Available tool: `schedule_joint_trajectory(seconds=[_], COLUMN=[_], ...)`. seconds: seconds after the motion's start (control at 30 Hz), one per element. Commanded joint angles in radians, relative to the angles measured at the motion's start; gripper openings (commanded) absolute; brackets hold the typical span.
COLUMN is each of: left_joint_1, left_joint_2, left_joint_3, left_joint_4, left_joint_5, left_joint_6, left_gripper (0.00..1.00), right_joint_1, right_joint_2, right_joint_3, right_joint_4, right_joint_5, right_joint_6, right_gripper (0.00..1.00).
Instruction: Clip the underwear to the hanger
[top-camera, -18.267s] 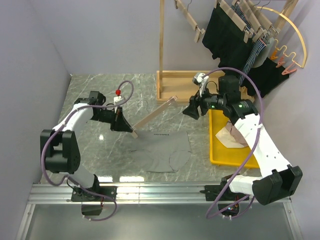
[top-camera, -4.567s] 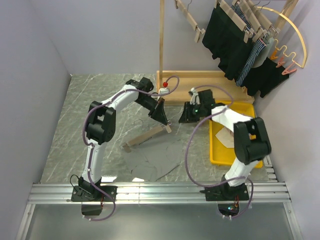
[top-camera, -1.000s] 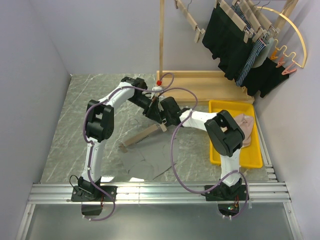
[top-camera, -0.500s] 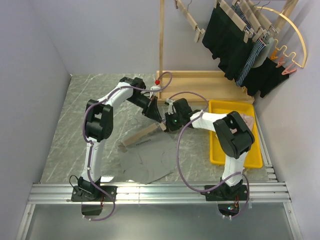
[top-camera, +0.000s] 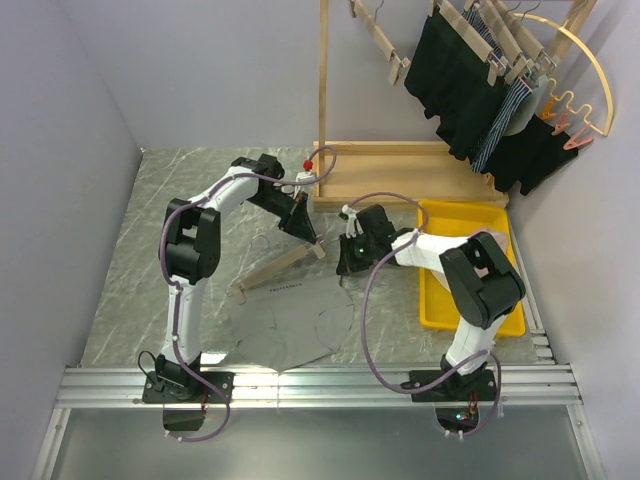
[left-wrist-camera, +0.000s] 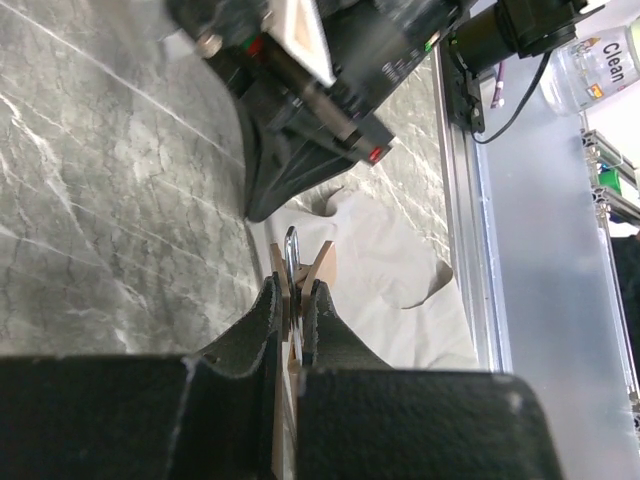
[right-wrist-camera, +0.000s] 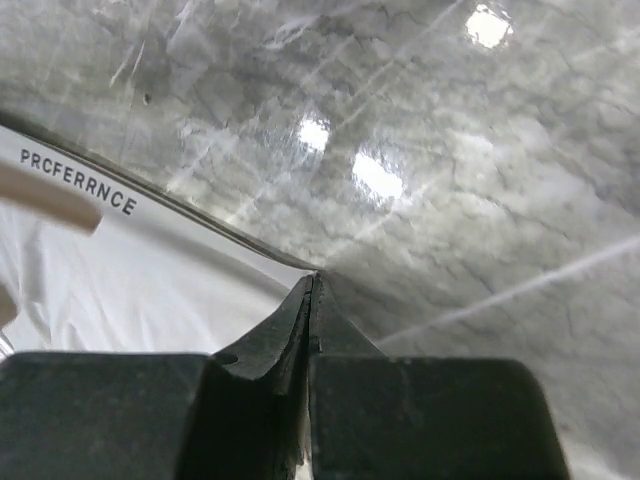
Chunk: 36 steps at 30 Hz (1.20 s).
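1. The left gripper (top-camera: 308, 238) is clenched on the clip at the right end of the hanger (top-camera: 272, 270). In the left wrist view both fingers (left-wrist-camera: 262, 310) squeeze the wooden clip (left-wrist-camera: 326, 268), and its metal spring (left-wrist-camera: 291, 250) pokes out between them.
2. The hanger's bar runs at a slant across the marble table (top-camera: 180, 200). Its far end points down-left, and I can't tell whether it's resting on the table or held off it.
3. The right gripper (top-camera: 343, 266) is pinched tight on the underwear (top-camera: 290, 322), right at the waistband corner. The right wrist cam shows the fingertips meeting on the fabric edge (right-wrist-camera: 313, 285).
4. The underwear lies mostly flat on the table, just beside and below the hanger, between the two arms. Its printed waistband (right-wrist-camera: 78, 182) runs near the bar.
5. The two grippers sit near each other but aren't touching.
6. A yellow tray (top-camera: 470, 328) sits off to the right. Black garments (top-camera: 450, 70) hang on the wooden rack (top-camera: 322, 90) at the back.
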Motion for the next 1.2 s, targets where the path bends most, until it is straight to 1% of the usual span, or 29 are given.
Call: schedule_joint_trajectory(seconds=[0.0,0.23,0.4,0.67,1.17], left_joint_1=[0.000,-0.009,-0.022,-0.028,-0.034], left_joint_2=[-0.054,-0.048,-0.043,-0.039,-0.010], left_joint_3=[-0.001,-0.013,-0.019,-0.021,-0.001], left_joint_4=[0.030,0.032,0.030,0.061,0.070], left_joint_5=[-0.014,-0.021,-0.021,-0.040,-0.063], left_joint_6=[0.022,0.022,0.031,0.005,-0.006], left_gripper=[0.00,0.00,0.00,0.00,0.00], right_joint_1=[-0.015,-0.017,-0.017,-0.014,-0.007], right_joint_2=[-0.088,-0.149,-0.148,-0.174,-0.192], right_joint_3=[-0.014,0.004,0.027,0.029,0.076], right_joint_4=[0.023,0.064,0.066,0.068,0.032], right_joint_5=[0.007,0.030,0.027,0.018,-0.025], right_joint_6=[-0.008,-0.040,-0.053,-0.068,-0.053], right_gripper=[0.00,0.00,0.00,0.00,0.00])
